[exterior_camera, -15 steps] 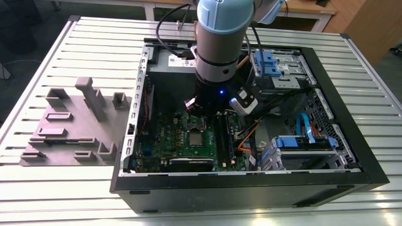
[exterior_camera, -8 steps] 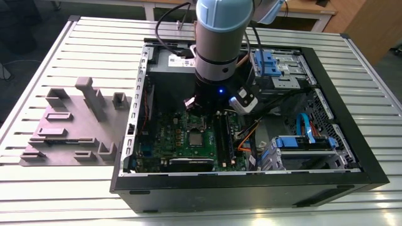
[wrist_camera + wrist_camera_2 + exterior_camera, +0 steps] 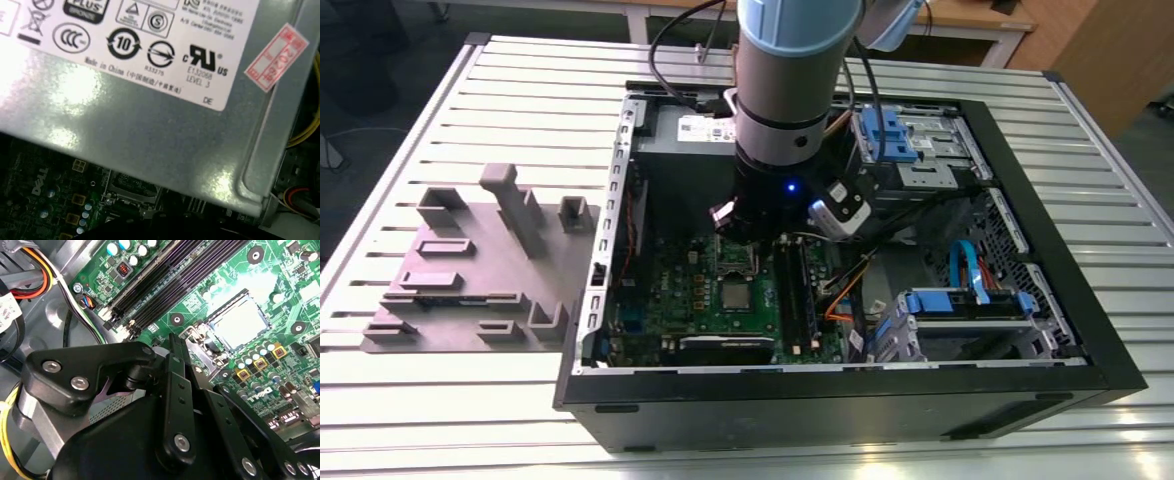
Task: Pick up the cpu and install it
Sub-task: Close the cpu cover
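Second wrist view: gripper (image 3: 176, 355) sits nearest the lens, black linkages. It is fully shut, and the cpu isn't in it. Just past it the cpu (image 3: 239, 324) lies flat inside the socket frame (image 3: 226, 302) on the board (image 3: 197, 302), pale top catching glare, apart from the gripper. RAM slots (image 3: 170, 277) run beside the socket, then red/orange/yellow wires (image 3: 42, 276) by the case wall. First wrist view: grey box (image 3: 150, 135) with white label (image 3: 150, 35) close up, board showing under its edge. Exterior view: arm (image 3: 787, 90) reaches down into the open case (image 3: 854, 395), over the board. The cpu is the grey square on the camera side of the wrist, uncovered. Blue drive caddies (image 3: 967, 300) sit toward the exterior view's right. Case rests on a slatted table (image 3: 520, 90), with a grey fixture block (image 3: 467, 270) beside it on the exterior view's left.
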You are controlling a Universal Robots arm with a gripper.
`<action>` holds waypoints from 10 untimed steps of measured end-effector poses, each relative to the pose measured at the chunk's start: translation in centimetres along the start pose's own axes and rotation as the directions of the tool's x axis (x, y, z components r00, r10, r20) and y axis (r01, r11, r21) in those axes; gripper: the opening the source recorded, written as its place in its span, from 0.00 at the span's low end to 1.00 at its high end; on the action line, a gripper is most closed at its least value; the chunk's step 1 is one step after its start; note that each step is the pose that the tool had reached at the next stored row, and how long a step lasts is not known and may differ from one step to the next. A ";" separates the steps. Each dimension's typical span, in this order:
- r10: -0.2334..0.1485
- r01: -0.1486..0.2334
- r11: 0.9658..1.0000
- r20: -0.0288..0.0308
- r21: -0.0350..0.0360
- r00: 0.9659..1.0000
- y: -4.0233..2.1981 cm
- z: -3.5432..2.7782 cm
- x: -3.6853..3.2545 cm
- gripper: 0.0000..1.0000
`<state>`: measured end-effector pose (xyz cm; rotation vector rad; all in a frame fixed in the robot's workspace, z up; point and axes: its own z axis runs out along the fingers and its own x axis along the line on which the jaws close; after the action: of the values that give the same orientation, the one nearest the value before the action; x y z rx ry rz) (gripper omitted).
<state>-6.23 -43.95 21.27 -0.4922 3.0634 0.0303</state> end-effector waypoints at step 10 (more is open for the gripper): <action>0.000 0.000 1.000 0.000 0.000 1.000 -0.08 0.14 -0.23 0.10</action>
<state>-5.97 -43.95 21.14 -0.4923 3.0635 0.0304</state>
